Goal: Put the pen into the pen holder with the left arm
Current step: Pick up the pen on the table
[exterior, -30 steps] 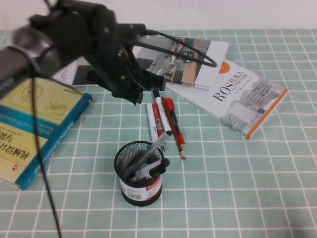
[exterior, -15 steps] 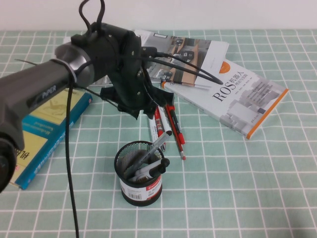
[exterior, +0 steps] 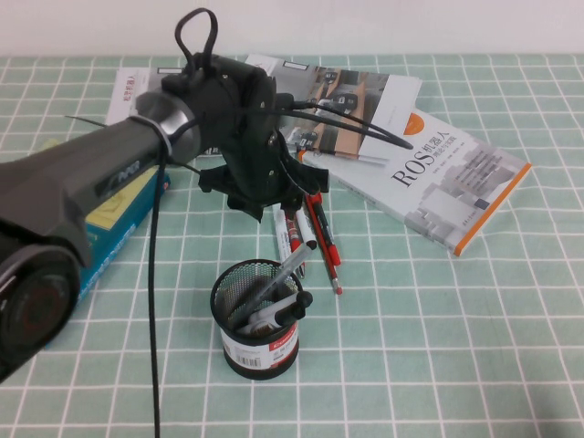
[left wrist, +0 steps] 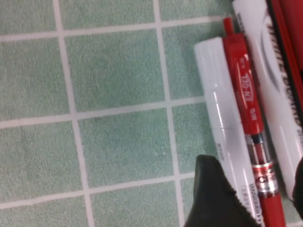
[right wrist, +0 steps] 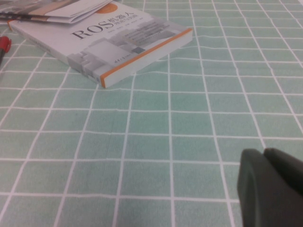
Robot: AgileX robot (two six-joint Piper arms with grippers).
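Pen (left wrist: 222, 127) ungrasped mid-worktop; left end effector (left wrist: 251, 189) apart astride it, right end effector (right wrist: 272, 182) together near right edge; holder (exterior: 256, 318) drop pending.

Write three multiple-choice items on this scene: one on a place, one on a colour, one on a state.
1. Where does the white pen lie?
A. In the pen holder
B. On the tablecloth beside a red pen
C. On the ROS book

2. What colour is the pen holder's mesh?
A. Black
B. Blue
C. Silver

3. What is the left gripper doing?
A. Shut on the white pen
B. Open, low over the white pen
C. Parked far from the pens

Key:
1 B: the white pen lies against the red pen on the tablecloth.
2 A: the pen holder is black.
3 B: the left gripper straddles both pens.
The right gripper hovers shut over the tablecloth.
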